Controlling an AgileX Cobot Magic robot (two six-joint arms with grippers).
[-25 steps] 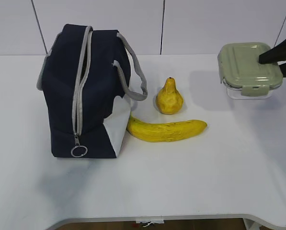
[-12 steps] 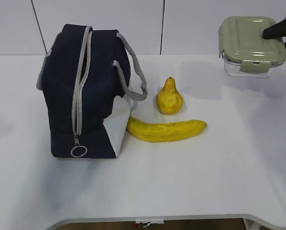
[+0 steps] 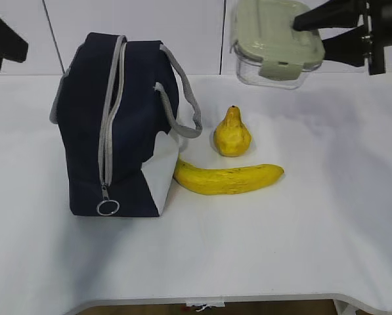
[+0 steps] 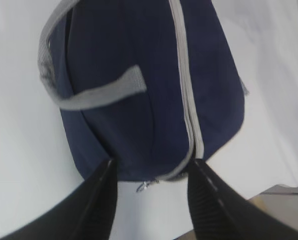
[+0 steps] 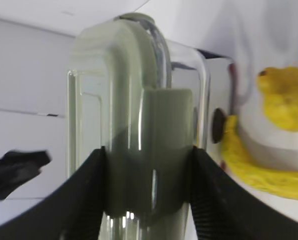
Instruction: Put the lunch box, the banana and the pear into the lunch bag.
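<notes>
The navy lunch bag (image 3: 127,125) stands upright at the left, its grey zipper running over the top and down the front to the ring pull (image 3: 108,207). My left gripper (image 4: 151,172) hovers open to the left of the bag (image 4: 139,115) with nothing between its fingers; its dark tip shows at the exterior view's upper left (image 3: 2,42). The pear (image 3: 232,133) stands right of the bag, and the banana (image 3: 228,178) lies in front of it. My right gripper (image 3: 307,34) is shut on the green-lidded lunch box (image 3: 271,42), holding it in the air above the pear. In the right wrist view the lunch box (image 5: 139,100) fills the gap between the fingers.
The white table (image 3: 261,249) runs to a rounded front edge. A white panelled wall (image 3: 202,33) stands behind it. The bag's grey handle (image 3: 186,105) hangs toward the pear. In the right wrist view the banana (image 5: 248,172) and pear (image 5: 286,97) lie beyond the held box.
My right gripper has lifted the lunch box off the table's back right and carried it up and leftward. My left gripper has come into the exterior view at the upper left.
</notes>
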